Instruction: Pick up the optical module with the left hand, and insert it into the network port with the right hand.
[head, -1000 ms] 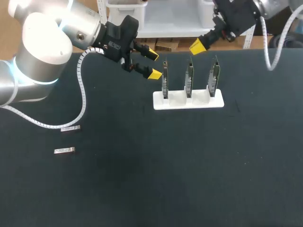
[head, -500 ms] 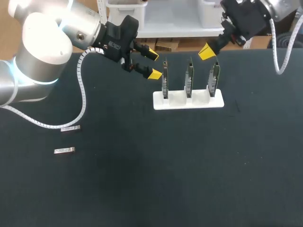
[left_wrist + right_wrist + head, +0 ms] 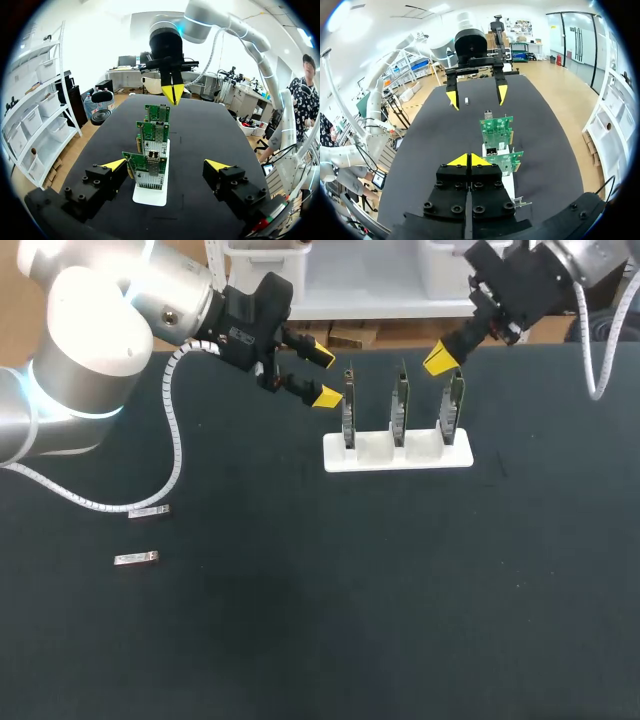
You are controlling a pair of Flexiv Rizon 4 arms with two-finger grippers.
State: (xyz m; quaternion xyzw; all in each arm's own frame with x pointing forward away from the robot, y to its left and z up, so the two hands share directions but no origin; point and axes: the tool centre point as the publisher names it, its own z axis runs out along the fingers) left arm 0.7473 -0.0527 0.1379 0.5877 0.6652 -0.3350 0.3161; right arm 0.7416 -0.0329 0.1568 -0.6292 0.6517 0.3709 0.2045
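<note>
Silver optical module (image 3: 137,558) and its twin (image 3: 150,509) lie flat, well off the left end of the white stand (image 3: 400,460), long axes roughly parallel to it. Left gripper (image 3: 324,375) hangs spread and empty right beside that end, so it's the nearer one. Right gripper (image 3: 437,358) is pinched on nothing above the rightmost card (image 3: 455,400).

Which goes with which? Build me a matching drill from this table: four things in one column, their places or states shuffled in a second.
Things
1. left pincer
2. right pincer
3. white stand
4. modules

Places or states
A. lying flat on the table, away from the stand
B. shut, near the top of the right-end card
C. open, next to the left-end card
D. holding three upright cards

Pairs: 1-C, 2-B, 3-D, 4-A
</note>
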